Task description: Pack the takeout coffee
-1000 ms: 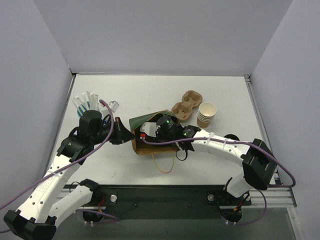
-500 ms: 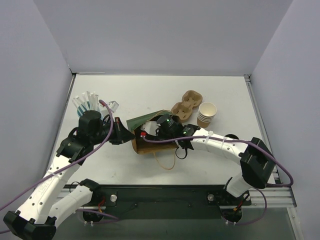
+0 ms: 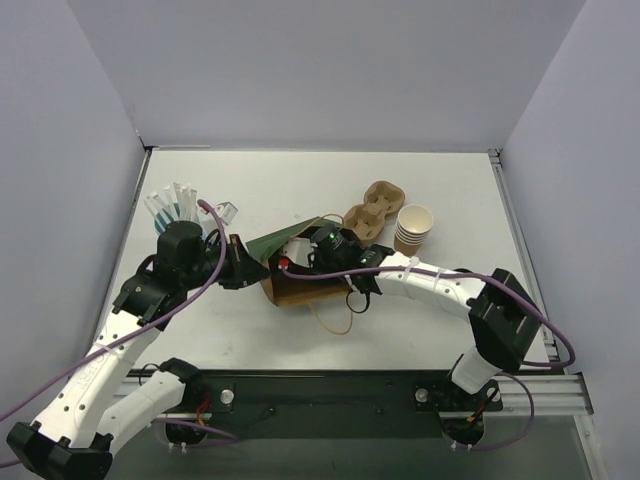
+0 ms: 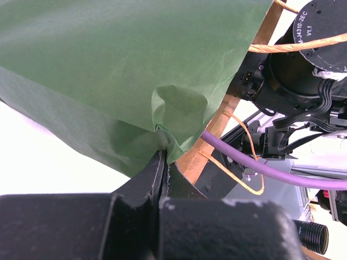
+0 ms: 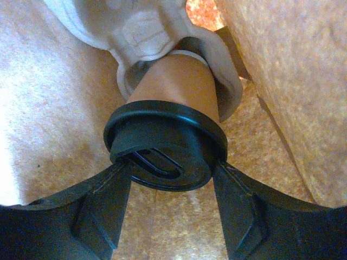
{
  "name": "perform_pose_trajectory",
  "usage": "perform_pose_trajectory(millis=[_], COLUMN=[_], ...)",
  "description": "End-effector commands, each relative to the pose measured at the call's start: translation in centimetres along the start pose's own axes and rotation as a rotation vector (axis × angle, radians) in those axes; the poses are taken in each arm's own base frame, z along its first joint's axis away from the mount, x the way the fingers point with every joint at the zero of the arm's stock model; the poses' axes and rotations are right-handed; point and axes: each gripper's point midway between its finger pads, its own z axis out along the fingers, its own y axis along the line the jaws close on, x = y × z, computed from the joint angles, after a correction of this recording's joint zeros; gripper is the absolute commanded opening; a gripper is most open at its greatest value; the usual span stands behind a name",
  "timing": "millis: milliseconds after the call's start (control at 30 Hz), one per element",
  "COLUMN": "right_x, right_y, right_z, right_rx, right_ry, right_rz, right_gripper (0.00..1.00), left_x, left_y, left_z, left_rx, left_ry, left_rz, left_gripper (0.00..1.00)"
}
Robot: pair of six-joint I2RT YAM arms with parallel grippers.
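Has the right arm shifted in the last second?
Yes. The right arm has slid left, away from the stack of cups, deeper into the paper bag.

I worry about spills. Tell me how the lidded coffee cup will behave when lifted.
The takeout coffee has paper walls, so a hard squeeze would probably dent it. Its glossy black lid may slip in the right end effector. Narrow at the base, it seems apt to tip.

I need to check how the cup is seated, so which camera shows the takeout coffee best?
The right wrist view: the takeout coffee fills the frame, its black lid inside the right gripper, its base in a pale holder. The top view hides it inside the paper bag. The left wrist view shows the bag's green flap, no cup.
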Motion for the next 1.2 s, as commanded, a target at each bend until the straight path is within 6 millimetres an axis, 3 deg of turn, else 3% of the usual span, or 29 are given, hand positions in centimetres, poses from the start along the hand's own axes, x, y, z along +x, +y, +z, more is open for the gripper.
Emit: perform_pose_trajectory(millis=[0, 233, 767, 967, 1167], right_x=[-0.7, -1.0, 0.2, -0.5, -0.4], right_y=[-1.8, -2.8, -2.2, -1.5, 1.1], right_z=[-0.3, -2.6, -6.6, -8.8, -10.2], right_rx=[0.033, 0.035, -0.047, -0.087, -0.167], right_ry=[-0.019, -0.023, 0.044, 0.056, 0.093], right_rz=[0.069, 0.058, 0.086, 0.116, 0.13], right_gripper=[0.65, 0.78, 0.76, 0.74, 0.72], left_x=[-0.3, -1.0, -2.8, -2.1, -1.5], left_y=[-1.1, -1.3, -2.7, -3.3, -4.3], left_z=[-0.5, -0.6, -1.4, -1.8, -2.0], left_rx=[0.036, 0.031, 0.006, 0.002, 0.024], left_ry=[-0.006, -0.02, -0.004, 0.069, 0.142], left_rz=[-0.004, 0.002, 0.01, -0.04, -0.101], left_gripper=[0.0, 0.0, 0.0, 0.0, 0.0])
